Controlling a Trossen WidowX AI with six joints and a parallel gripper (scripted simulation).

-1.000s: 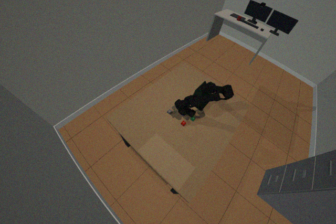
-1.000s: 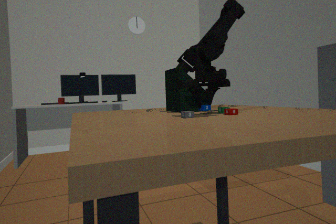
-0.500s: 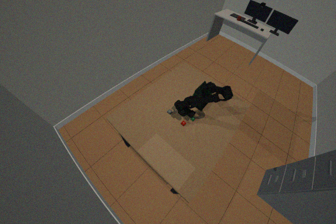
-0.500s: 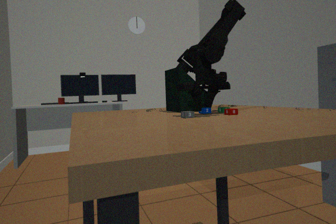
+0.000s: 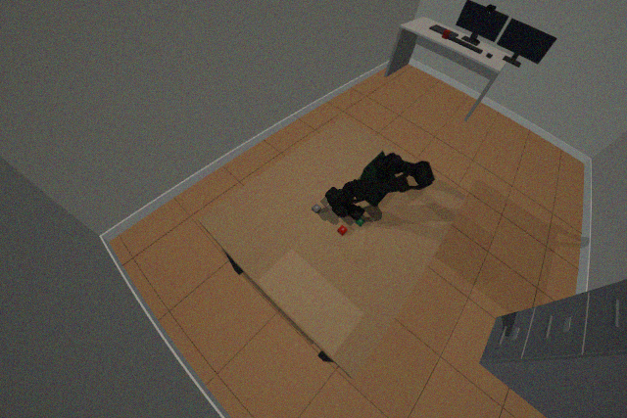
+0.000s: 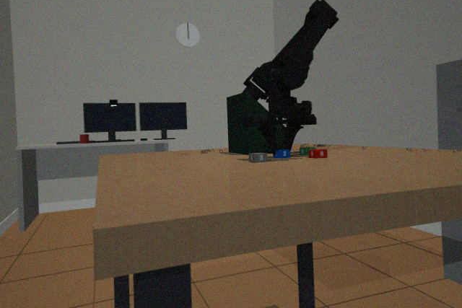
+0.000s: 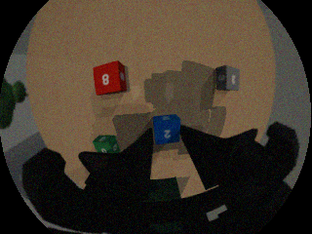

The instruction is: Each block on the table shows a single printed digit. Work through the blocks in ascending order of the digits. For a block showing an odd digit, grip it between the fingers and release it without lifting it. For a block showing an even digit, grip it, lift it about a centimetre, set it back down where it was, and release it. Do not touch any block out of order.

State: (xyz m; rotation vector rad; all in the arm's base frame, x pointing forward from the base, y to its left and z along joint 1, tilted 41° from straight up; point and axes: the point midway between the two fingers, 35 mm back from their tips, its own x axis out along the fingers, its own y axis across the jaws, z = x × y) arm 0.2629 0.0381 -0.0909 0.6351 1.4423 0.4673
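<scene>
At the far left of the exterior view, a red cup (image 5: pixel 445 34) (image 6: pixel 84 138) stood on a white side table (image 5: pixel 452 50) (image 6: pixel 93 145), with two dark monitors just to its right. Nearer, toward the middle, came the wooden desk (image 5: pixel 283 231) (image 6: pixel 242 189) (image 7: pixel 171 29), and on it, first from the left, a grey block (image 5: pixel 315 209) (image 6: pixel 258 157) (image 7: pixel 227 78) showing a 3. Next was the blue block (image 6: pixel 282 154) (image 7: pixel 166 131) with its 2 (the top view hid it under the arm (image 5: pixel 374 185) (image 6: pixel 292 62)). It sat upright on the desk, between the fingertips of the pincer (image 5: pixel 344 209) (image 6: pixel 285 144) (image 7: pixel 166 129); whether a fingertip touched its sides could not be told. Right of that, the small green block (image 5: pixel 360 222) (image 6: pixel 306 151) (image 7: pixel 105 144) rested partly behind the red block (image 5: pixel 342 230) (image 6: pixel 317 153) (image 7: pixel 109 78), which bore an 8. Both stood apart from the fingers. A grey cabinet (image 5: pixel 556 383) (image 6: pixel 449 110) filled the right edge.
</scene>
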